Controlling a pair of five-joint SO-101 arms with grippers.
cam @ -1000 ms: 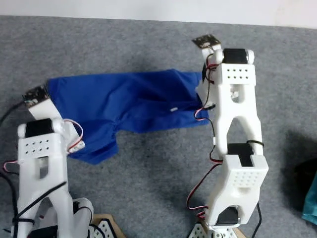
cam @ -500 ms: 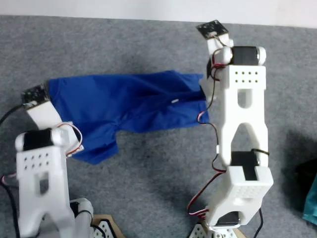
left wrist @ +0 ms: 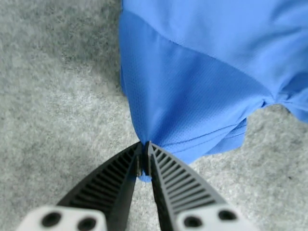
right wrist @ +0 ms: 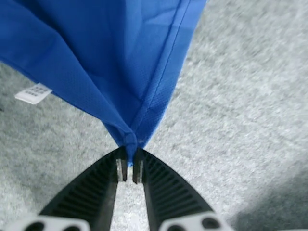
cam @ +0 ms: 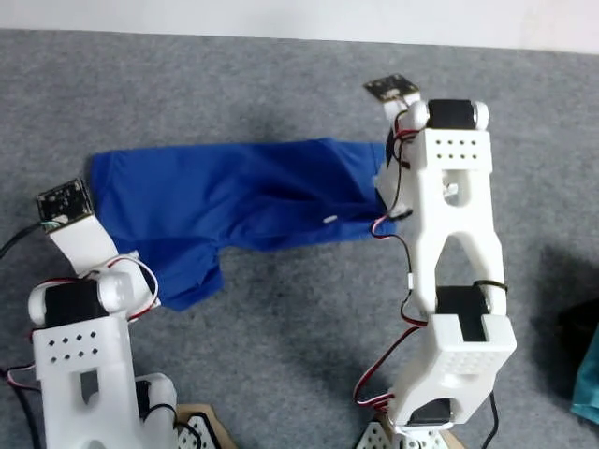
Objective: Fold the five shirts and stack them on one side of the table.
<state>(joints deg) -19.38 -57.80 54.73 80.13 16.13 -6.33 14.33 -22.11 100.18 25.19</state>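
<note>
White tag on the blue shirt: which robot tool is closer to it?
Right. The right tool grips the blue fabric shirt near its small white tag; the left tool grips the opposite end.

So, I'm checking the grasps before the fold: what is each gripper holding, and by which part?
Both hold the blue shirt: the left gripper pinches a bunched corner of fabric, the right gripper a hemmed corner.

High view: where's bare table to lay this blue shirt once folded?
Bare table: between left arm and right arm, below the blue shirt; a strip along the far edge above it; and beyond the right arm, short of the teal cloth. Crowded where the left end effector and right end effector pinch the shirt.
</note>
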